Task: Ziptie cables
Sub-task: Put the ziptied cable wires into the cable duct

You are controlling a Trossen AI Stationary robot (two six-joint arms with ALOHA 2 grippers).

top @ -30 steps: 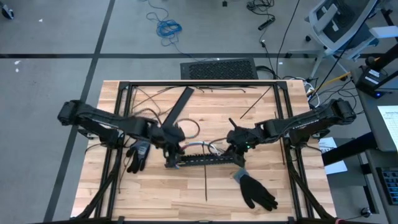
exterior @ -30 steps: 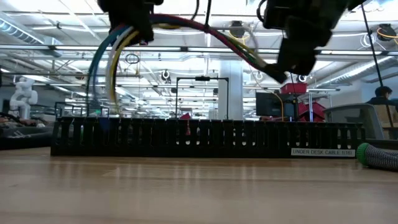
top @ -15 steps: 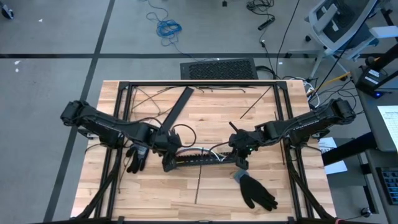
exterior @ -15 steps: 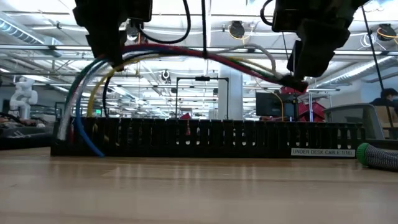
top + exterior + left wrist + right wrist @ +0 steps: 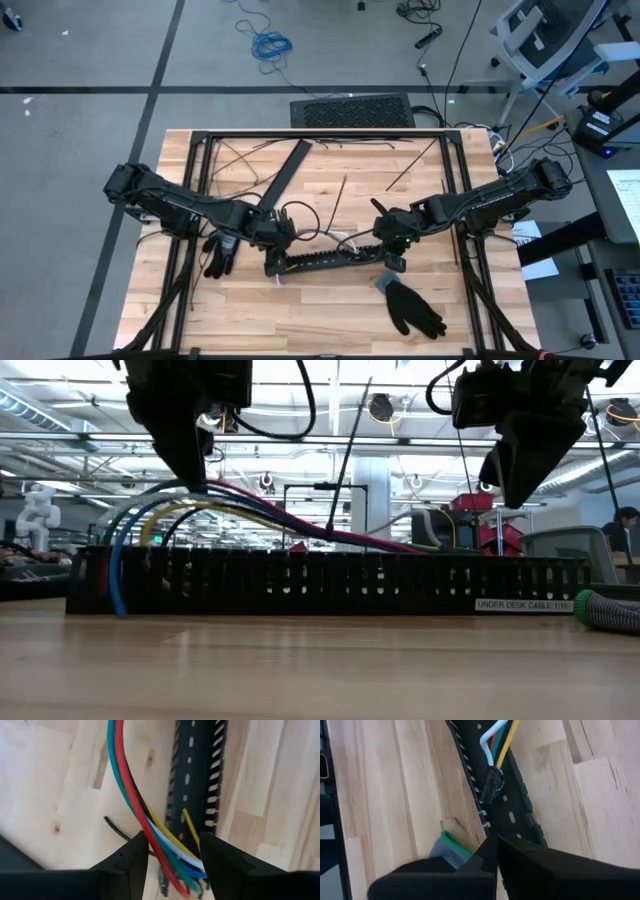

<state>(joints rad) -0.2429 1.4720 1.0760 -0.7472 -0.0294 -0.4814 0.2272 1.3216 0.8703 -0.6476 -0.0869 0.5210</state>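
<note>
The left gripper (image 5: 172,857) is straddling the cables (image 5: 150,827) with fingers parted, not pinching. The right gripper (image 5: 496,851) is hovering clenched and empty, so I'd be nudging the wires down into the black slotted strip (image 5: 330,580) first.

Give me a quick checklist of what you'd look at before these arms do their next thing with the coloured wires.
1. Cables run between the left end effector's open fingers: ok.
2. Cables lying down inside the black slotted strip: not ok; in the low view the left part arches above it and a blue end hangs outside.
3. Taped end of the cables resting in the strip: ok.
4. Right end effector shut and holding nothing, just past the taped end: ok.
5. Zip tie around the cables: ok; its long tail sticks up from the bundle.
6. Glove lying near the strip's right end: ok, not touching the cables.
</note>
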